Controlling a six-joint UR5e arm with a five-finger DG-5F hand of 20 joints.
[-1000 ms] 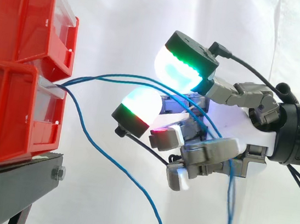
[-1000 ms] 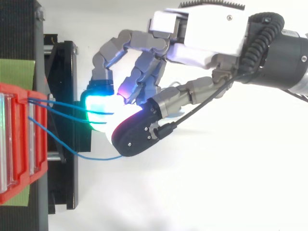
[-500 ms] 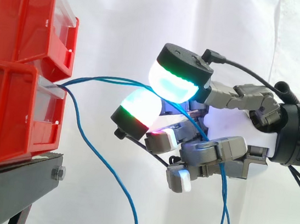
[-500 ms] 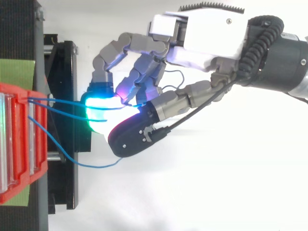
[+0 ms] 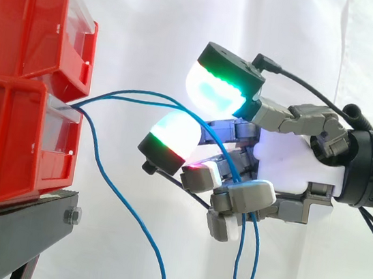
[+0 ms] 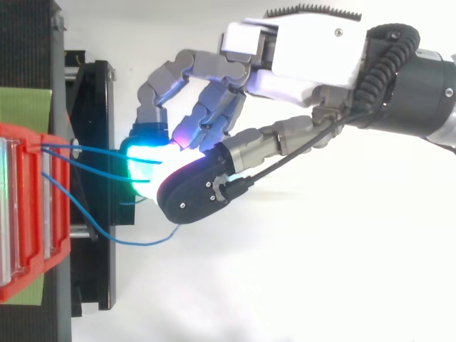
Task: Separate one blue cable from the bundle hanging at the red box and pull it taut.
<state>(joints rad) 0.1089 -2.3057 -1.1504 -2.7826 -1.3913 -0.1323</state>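
Three blue cables come out of the lower red bin (image 5: 7, 147). Two of them (image 5: 134, 93) arc right together into my hand (image 5: 294, 157), pass between the curled fingers and hang straight down below it. The lower fingers are hooked over these two. A green-glowing pad (image 5: 213, 91) sits above the cables, and a white, red-edged pad (image 5: 173, 134) lies below them. The third cable (image 5: 128, 216) drops loose from the bin towards the floor. From above, the hand (image 6: 299, 50) reaches left, its pads over the two cables (image 6: 92, 152), with the loose cable (image 6: 139, 244) looping beside it.
An upper red bin (image 5: 30, 22) is stacked on the lower one, both on a black stand (image 5: 9, 233) at the left. A white curtain hangs behind. The arm enters from the right.
A lower finger has uncurled slightly over the two cables, whose hanging ends have swung left, closer under the hand. The loose third cable has drifted left.
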